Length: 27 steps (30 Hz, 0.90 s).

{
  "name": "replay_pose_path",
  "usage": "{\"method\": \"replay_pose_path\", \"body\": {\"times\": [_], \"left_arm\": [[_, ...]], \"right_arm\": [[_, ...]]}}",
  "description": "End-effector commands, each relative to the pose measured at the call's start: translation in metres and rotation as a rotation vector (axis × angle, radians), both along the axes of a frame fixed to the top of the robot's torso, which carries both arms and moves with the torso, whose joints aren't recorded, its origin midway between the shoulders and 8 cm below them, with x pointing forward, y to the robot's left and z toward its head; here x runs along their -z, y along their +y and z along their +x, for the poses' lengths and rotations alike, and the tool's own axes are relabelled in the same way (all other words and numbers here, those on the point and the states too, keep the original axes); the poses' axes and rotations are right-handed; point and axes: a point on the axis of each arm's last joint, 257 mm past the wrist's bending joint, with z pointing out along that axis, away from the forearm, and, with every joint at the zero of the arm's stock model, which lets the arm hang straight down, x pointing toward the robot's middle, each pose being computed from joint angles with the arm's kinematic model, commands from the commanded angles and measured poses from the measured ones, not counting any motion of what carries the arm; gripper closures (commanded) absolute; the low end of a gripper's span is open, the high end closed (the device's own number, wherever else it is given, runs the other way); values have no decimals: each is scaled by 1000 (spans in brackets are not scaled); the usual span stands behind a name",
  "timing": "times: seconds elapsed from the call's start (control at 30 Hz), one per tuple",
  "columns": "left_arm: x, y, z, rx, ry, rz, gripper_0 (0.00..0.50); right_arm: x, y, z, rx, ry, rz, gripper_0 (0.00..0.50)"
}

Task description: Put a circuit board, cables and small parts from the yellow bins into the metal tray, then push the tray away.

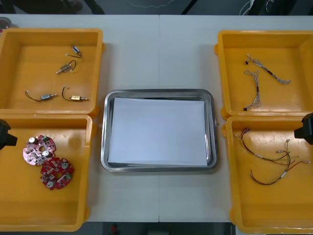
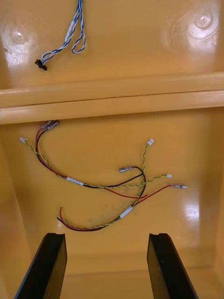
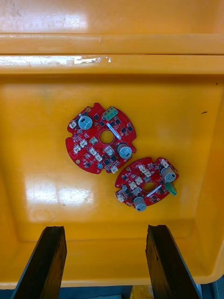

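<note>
Two grippers spread wide, nothing loaded yet.
Left gripper (image 3: 106,229) hangs with fingers apart over the near left yellow bin (image 1: 29,205), above two round red circuit boards (image 3: 101,138) lying just beside each other, each studded with small grey cylinders. The right gripper (image 2: 105,236), fingers likewise apart, hangs over tangled red-and-yellow and black cables (image 2: 102,184) in the near right bin (image 1: 264,205). Metal tray (image 1: 159,92), white inside, sits between the bins holding nothing, so every pick and the final push remain.
</note>
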Motion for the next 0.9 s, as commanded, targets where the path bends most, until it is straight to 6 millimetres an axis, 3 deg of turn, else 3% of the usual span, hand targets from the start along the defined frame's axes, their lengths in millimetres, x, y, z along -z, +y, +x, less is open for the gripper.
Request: {"method": "replay_pose_path", "body": {"times": [0.03,0.9], "left_arm": [[-13,12,-4,67,-16,79,0],[-13,12,-4,67,-16,79,0]], "right_arm": [[-17,-9,1,-17,-33,-49,0],[-17,-9,1,-17,-33,-49,0]]}}
